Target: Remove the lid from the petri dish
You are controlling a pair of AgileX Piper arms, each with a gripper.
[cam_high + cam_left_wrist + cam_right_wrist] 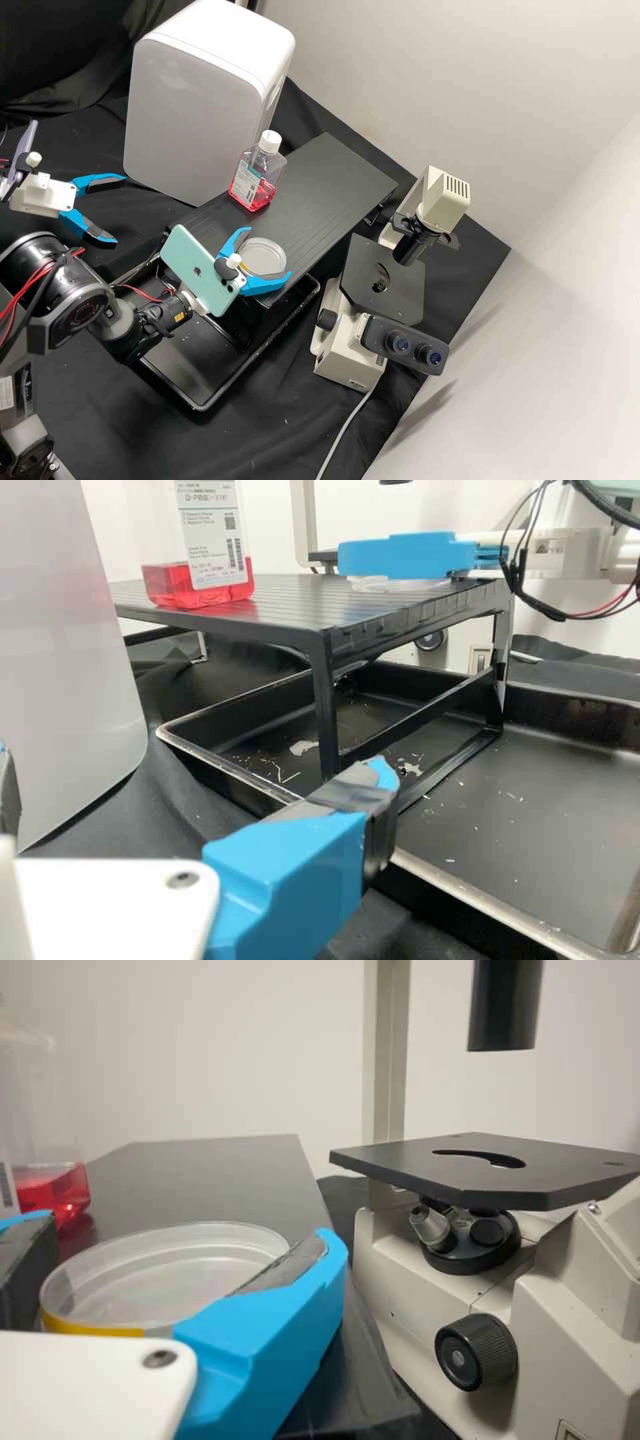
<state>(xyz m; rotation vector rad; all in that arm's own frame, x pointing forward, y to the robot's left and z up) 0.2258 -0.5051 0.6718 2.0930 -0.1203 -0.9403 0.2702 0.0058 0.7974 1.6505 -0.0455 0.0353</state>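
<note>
Starting with the petri dish (262,257): found it lying flat on the black rack (320,193), directly between the two fingers of the right claw (269,252). Saw the clear lid (160,1265) seated on it, with a yellow band showing low on the side wall. Noted the right claw spread wide, one blue finger close along each side of the rim. Could not tell whether the pads already touched the plastic.

Judged the lid to be light, thin, stiff and slick, probably loose on its base and easy to crack or tip. Judged the best hold to be across the lid's upper edge at opposite points, above the yellow band, so as to leave the base behind. Reckoned a soft squeeze and a level, straight lift the safest course.

Spotted a bottle of red liquid (255,173) farther along the rack, to the left of the claw's fingertips. Placed a microscope (380,300) beyond the fingertips and off to one side, on the desk (280,427). Saw a black tray (180,367) below the claw, under the rack. Found the left claw (119,208) well apart, behind the right claw's wrist, gaping and holding nothing.
</note>
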